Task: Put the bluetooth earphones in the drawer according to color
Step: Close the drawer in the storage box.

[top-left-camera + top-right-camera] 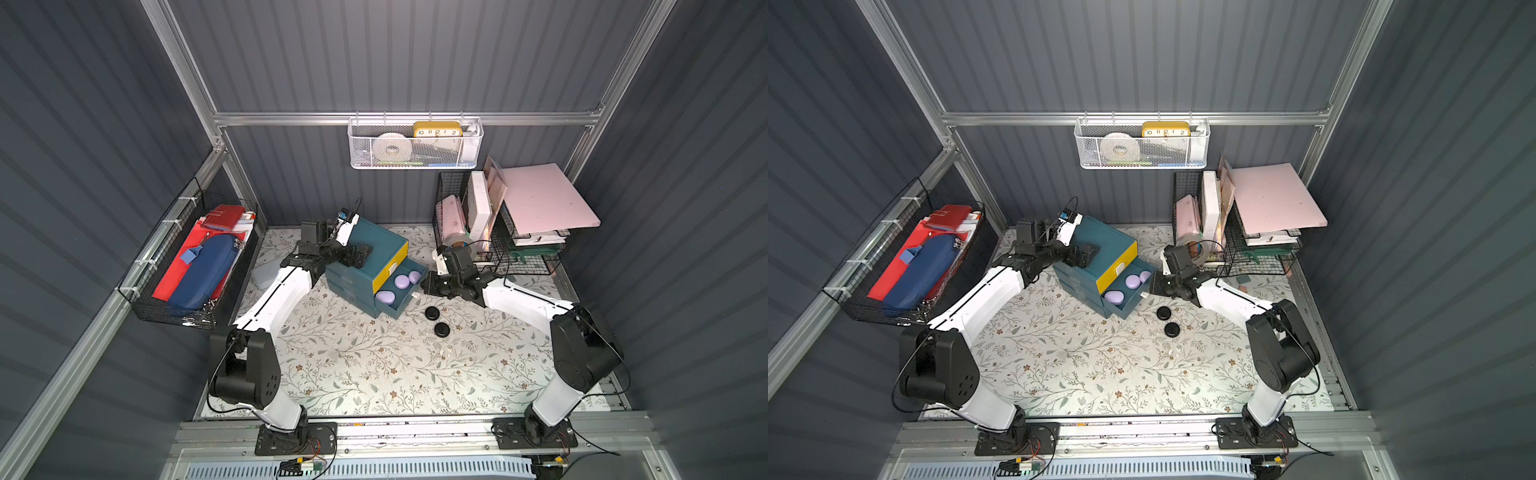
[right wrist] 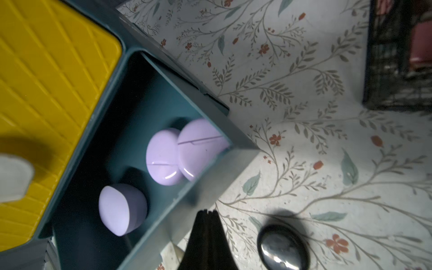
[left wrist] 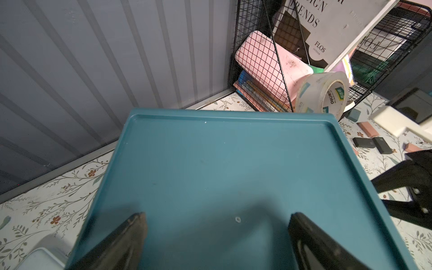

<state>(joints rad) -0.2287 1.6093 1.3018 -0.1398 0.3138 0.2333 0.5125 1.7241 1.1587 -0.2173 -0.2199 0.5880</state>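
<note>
The teal cabinet (image 1: 376, 241) stands at the back of the table, with its yellow-fronted top drawer (image 2: 46, 81) pushed in. The drawer (image 1: 405, 305) below it is pulled out and holds three lavender bluetooth earphones (image 2: 163, 159) (image 2: 201, 145) (image 2: 119, 208). Two black earphones (image 1: 432, 313) (image 1: 441, 330) lie on the mat in front of it; one (image 2: 281, 247) lies beside my right fingers. My right gripper (image 2: 207, 212) is shut and empty, its tips at the open drawer's front wall (image 2: 210, 182). My left gripper (image 3: 217, 222) rests open on the cabinet's top (image 3: 222, 163).
A black wire rack (image 1: 498, 249) with a pink case, papers and a tape roll (image 3: 325, 93) stands at the back right. Small pink and black chips (image 3: 371, 142) lie beside it. A wire basket (image 1: 187, 266) hangs on the left wall. A translucent box (image 1: 266, 272) sits left of the cabinet.
</note>
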